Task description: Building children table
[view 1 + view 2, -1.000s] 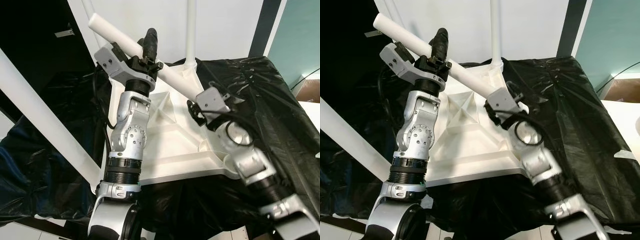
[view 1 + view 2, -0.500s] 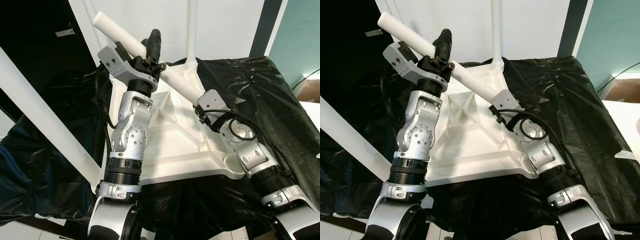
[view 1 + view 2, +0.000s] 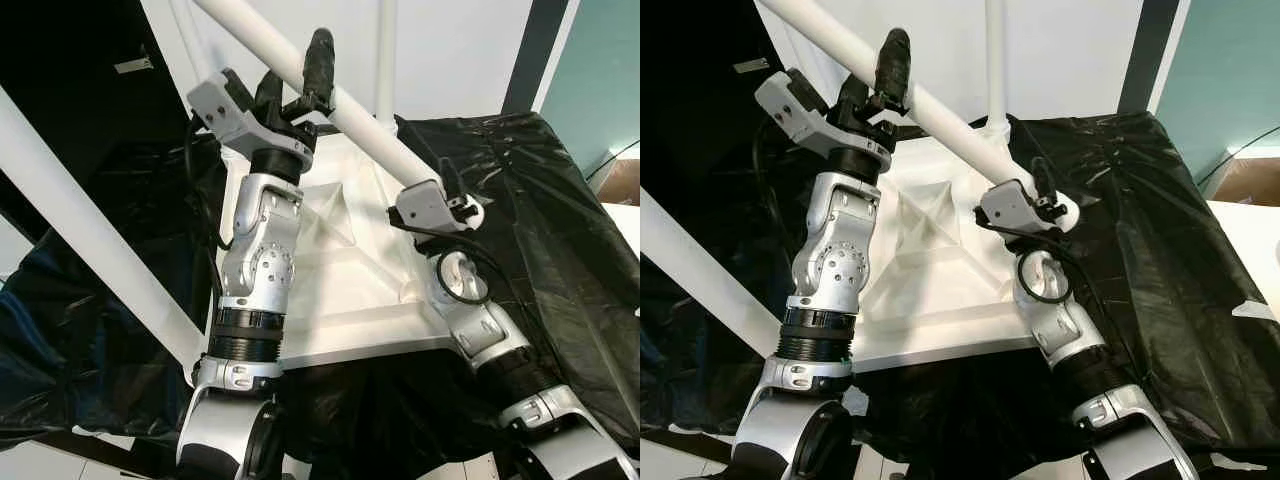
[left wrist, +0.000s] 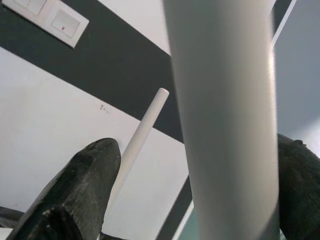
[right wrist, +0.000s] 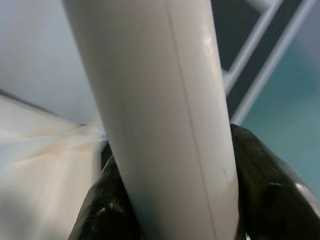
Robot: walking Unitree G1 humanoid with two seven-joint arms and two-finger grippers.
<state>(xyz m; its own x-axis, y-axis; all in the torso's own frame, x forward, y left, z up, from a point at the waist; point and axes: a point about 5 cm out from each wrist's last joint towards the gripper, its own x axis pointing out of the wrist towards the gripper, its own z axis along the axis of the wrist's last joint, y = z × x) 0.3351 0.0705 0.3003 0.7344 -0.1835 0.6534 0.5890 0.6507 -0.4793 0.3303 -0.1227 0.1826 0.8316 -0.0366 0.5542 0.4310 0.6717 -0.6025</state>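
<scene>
A long white table leg [image 3: 365, 118] slants up to the left from over the right edge of the upturned white tabletop [image 3: 340, 300]. High up, my left gripper [image 3: 297, 75] stands open with the leg between its fingers; in the left wrist view the leg [image 4: 225, 120] lies against one finger, with a gap to the other finger [image 4: 75, 190]. Lower on the leg, my right gripper [image 3: 441, 186] is shut on it, and both black fingers [image 5: 270, 190] press the leg [image 5: 165, 125]. A second leg [image 3: 386, 50] stands upright at the tabletop's far corner.
Black plastic sheeting [image 3: 540, 240] covers the surface under the tabletop and hangs over its edges. A thick white beam [image 3: 90, 250] crosses the near left, close to my left arm. A white wall is behind and a teal wall [image 3: 610, 70] stands at the right.
The leg's free end has swung upward, so the leg stands steeper. My left gripper rose with it. My right gripper turned at the leg's lower end and closed on it.
</scene>
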